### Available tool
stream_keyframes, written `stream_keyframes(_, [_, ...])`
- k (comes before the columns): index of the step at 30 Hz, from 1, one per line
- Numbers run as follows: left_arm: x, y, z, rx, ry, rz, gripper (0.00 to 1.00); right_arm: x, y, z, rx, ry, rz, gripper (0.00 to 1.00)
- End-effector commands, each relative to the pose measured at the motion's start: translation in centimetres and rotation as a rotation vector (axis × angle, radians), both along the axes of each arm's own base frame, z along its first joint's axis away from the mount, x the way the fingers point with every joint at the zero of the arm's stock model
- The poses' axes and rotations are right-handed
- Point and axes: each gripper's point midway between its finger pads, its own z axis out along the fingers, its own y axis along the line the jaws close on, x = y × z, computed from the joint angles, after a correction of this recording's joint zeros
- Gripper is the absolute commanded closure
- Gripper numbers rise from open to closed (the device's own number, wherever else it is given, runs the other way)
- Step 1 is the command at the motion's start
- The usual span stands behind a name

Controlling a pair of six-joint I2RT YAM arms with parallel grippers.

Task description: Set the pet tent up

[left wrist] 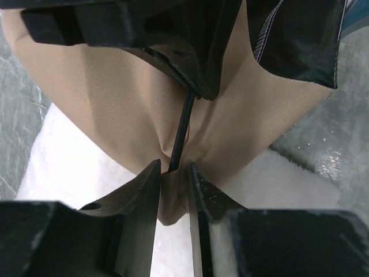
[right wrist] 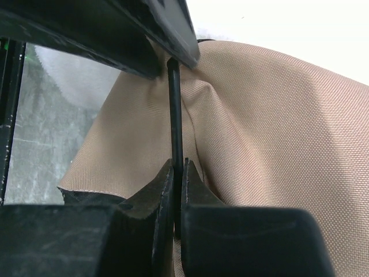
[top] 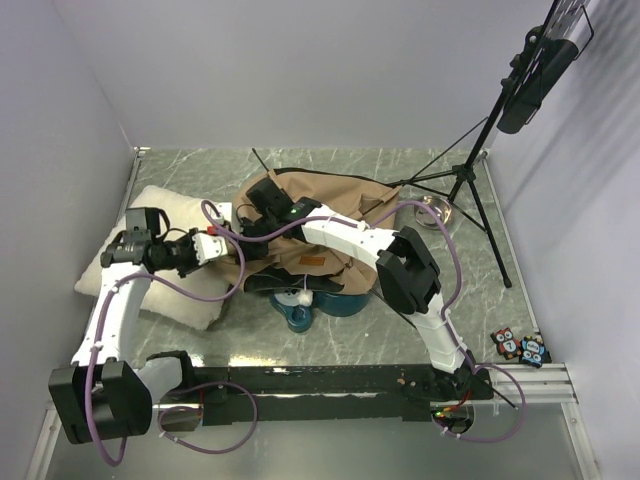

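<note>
A grey marbled table (top: 200,170) fills the room's floor space. The tent (top: 330,200) lies slumped in a tan heap at its middle, with its left edge draped onto the white pillow (top: 165,203) beside it. Both arms reach into that left edge. The right claw (right wrist: 177,167) is pressed together, pinching a thin dark pole (right wrist: 174,115) that runs up against the fabric. The left claw (left wrist: 173,170) stands a little apart, with a fold of tan cloth and the pole's tip in the gap. I cannot tell whether it squeezes them.
</note>
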Motion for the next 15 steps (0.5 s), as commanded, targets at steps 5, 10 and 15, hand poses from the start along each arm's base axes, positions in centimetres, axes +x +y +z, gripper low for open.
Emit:
stream_keyframes(5, [0.0, 0.3, -2.2, 0.056, 0.0, -0.01, 0.74, -1.1, 0.6, 2.7, 0.078, 0.041, 0.012, 1.0])
stream_keyframes(10, [-0.4, 0.8, -1.7, 0.064, 0.005, 0.022, 0.99, -0.7, 0.0, 2.1, 0.048, 0.029, 0.002, 1.0])
stream_keyframes(15, [-0.7, 3.2, -1.4, 0.075, -0.008, 0.071, 0.99, 2.0, -4.1, -0.8, -0.033, -0.007, -0.067, 0.78])
